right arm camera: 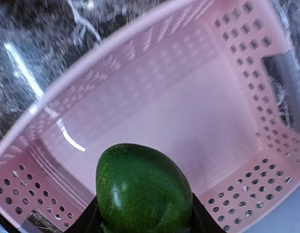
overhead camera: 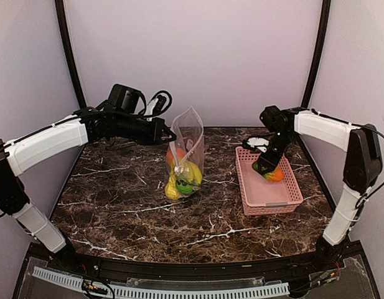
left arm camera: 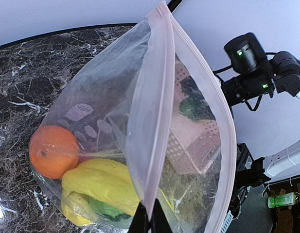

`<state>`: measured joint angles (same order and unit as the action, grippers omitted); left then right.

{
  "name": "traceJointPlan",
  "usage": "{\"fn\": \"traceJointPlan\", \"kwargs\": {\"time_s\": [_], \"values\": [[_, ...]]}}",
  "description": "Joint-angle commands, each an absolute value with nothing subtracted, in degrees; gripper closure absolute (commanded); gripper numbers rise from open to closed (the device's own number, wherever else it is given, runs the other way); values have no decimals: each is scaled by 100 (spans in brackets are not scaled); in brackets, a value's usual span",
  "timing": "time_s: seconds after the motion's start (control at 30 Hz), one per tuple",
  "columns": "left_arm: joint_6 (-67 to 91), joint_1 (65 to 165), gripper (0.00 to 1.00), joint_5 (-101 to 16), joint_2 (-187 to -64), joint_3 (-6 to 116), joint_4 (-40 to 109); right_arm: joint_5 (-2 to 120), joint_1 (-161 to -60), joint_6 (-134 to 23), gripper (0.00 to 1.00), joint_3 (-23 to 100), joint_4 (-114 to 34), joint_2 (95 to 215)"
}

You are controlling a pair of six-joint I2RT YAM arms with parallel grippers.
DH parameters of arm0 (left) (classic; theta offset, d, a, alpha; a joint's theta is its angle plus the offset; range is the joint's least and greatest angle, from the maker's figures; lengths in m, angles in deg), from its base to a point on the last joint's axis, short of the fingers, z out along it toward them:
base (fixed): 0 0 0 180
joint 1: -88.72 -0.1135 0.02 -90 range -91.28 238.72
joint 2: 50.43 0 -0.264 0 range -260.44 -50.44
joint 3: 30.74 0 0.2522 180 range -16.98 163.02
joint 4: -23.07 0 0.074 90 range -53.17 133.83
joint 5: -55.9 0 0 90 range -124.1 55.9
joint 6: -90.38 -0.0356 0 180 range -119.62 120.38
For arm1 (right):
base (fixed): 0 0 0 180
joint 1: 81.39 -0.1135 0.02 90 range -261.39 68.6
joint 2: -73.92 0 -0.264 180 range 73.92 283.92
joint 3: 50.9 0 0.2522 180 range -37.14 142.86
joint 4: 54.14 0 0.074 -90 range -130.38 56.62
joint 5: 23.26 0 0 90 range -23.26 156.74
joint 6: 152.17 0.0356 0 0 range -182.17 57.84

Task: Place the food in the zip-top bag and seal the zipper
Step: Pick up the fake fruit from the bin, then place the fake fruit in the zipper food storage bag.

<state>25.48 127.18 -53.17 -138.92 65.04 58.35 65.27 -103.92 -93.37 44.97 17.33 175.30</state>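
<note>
The right pincer (right arm camera: 144, 221), low in its wrist frame, looks clamped on a glossy green egg-shaped toy (right arm camera: 142, 187) above the pink perforated plastic basket (right arm camera: 140, 111); the toy's other end shows orange. At centre, the left pincer (left arm camera: 146, 222), closed, pinches the rim of the clear dotted zip-top bag (left arm camera: 101, 92); inside sit an orange ball (left arm camera: 53, 151) and yellow pieces (left arm camera: 101, 182). Bagging seems mostly done; the pale pink zipper (left arm camera: 154, 97) is unsealed.
</note>
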Motion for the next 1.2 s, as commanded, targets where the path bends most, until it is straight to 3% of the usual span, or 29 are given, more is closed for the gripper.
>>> {"fn": "traceJointPlan", "kwargs": {"time_s": [0.0, 0.33, 0.47, 0.83, 1.17], "values": [[2564, 12716, 99, -5327, -13832, 6444, 5905, 5216, -10346, -9281, 100, 5669, 2200, 17130], [2803, 12721, 99, -5407, -13974, 6718, 5988, 2455, -10458, -8861, 100, 7697, 2340, 17850], [2837, 12717, 99, -5374, -13978, 6771, 6011, 1550, -10513, -8406, 100, 7949, 1694, 17796], [2860, 12718, 99, -5319, -14090, 6987, 6228, 682, -10939, -7177, 100, 6885, -1482, 16980], [2841, 12716, 99, -5328, -14260, 7309, 6463, 393, -11230, -6574, 100, 7513, -2373, 17753]]}}
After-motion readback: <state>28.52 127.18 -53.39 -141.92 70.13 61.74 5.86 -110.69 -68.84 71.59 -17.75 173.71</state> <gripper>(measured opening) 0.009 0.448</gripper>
